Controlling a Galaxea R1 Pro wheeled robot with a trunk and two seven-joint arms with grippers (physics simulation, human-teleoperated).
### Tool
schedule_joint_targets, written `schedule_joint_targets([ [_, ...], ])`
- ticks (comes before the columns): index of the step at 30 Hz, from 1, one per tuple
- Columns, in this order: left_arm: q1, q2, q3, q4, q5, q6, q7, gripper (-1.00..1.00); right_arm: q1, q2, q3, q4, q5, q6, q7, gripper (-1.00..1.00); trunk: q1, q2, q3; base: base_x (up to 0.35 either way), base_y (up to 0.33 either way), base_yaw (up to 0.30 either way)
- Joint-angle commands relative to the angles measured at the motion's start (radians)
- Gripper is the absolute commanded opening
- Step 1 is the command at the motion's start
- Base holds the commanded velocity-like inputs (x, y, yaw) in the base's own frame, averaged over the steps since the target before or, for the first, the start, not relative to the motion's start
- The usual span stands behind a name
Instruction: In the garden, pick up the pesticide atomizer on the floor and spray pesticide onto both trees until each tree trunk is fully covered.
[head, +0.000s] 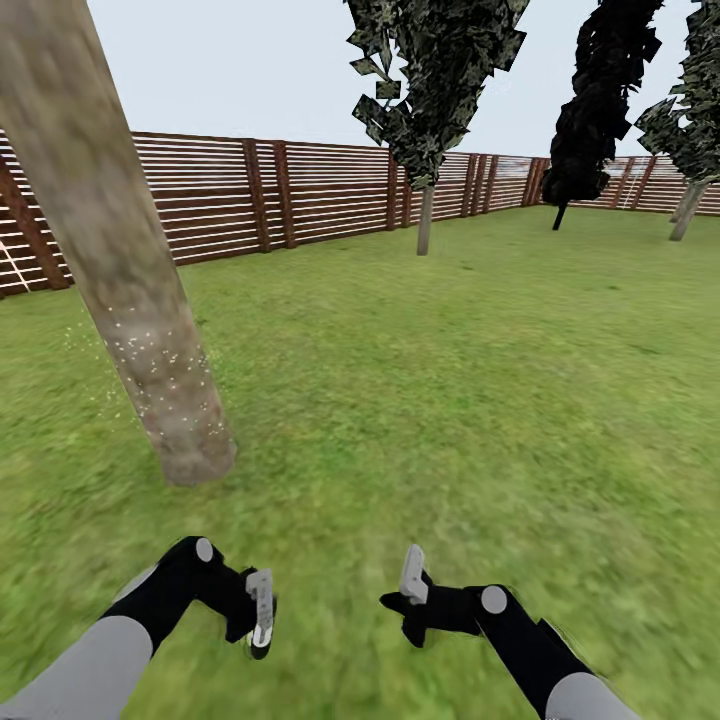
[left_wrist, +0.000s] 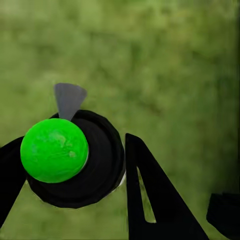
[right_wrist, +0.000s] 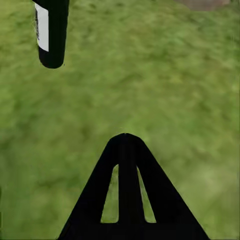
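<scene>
A thick pale grey-brown tree trunk (head: 115, 250) rises close at my left, and tiny whitish pesticide specks (head: 150, 350) dot its lower part. Farther off by the fence stands another tree (head: 425, 222) with ragged grey-green foliage. My left gripper (head: 258, 612) (left_wrist: 72, 145) is shut on the pesticide atomizer (left_wrist: 55, 150), a black bottle with a bright green round cap and a grey nozzle. The bottle's white-labelled body (right_wrist: 50, 30) hangs over the grass. My right gripper (head: 412, 575) (right_wrist: 125, 137) is shut, holding nothing, low over the lawn.
A brown slatted fence (head: 330, 190) rings the green lawn (head: 450, 400). A thin-stemmed black tree (head: 600, 90) stands at the back right. At the far right edge is another pale-trunked tree (head: 688, 210). Open grass lies between me and the far trees.
</scene>
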Motion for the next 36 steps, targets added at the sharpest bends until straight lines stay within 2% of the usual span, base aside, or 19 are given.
schedule_joint_targets([
  [1,-0.001,-0.01,-0.004,-0.002,-0.018,0.005,-0.002,-1.0,0.0,0.013,0.002,-0.004,0.01,-0.005,-0.001,-1.0,0.0,0.0,-0.001,0.0,0.0,0.0],
  [3,0.0,-0.041,-0.003,-0.001,-0.081,0.011,-0.003,-1.0,0.0,0.046,0.003,-0.006,0.01,-0.005,0.0,-1.0,0.0,0.0,-0.001,0.0,0.0,0.0],
  [5,0.001,-0.067,-0.003,-0.001,-0.107,0.014,-0.003,-1.0,0.0,0.066,0.026,-0.007,0.011,-0.005,0.002,-1.0,0.0,0.0,-0.001,0.0,0.0,0.0],
  [8,0.001,-0.104,-0.008,-0.001,-0.117,0.013,-0.002,-1.0,0.0,0.077,0.044,-0.006,0.011,-0.005,0.003,-1.0,0.0,0.0,-0.001,0.0,0.0,0.0],
  [9,0.001,-0.119,-0.024,-0.001,-0.116,0.014,0.001,-1.0,0.0,0.077,0.046,-0.006,0.011,-0.005,0.003,-1.0,0.0,0.0,-0.001,0.0,0.0,0.0],
  [14,0.001,-0.158,-0.037,-0.001,-0.117,0.014,-0.001,-1.0,0.0,0.078,0.046,-0.005,0.013,-0.005,0.003,-1.0,0.0,0.0,-0.001,0.0,0.0,0.0],
  [16,0.001,-0.181,-0.038,-0.001,-0.118,0.013,-0.002,-1.0,0.0,0.078,0.046,-0.005,0.013,-0.005,0.002,-1.0,0.0,0.0,-0.001,0.0,0.0,0.0],
  [22,0.001,-0.21,-0.039,-0.001,-0.117,0.013,0.003,-1.0,0.0,0.078,0.046,-0.006,0.013,-0.005,0.002,-1.0,0.0,0.0,-0.001,0.0,0.0,0.0],
  [36,0.001,-0.236,-0.038,-0.007,-0.112,0.014,0.006,-1.0,0.0,0.078,0.046,-0.007,0.013,-0.005,0.002,-1.0,0.0,0.0,-0.001,0.0,0.0,0.0],
])
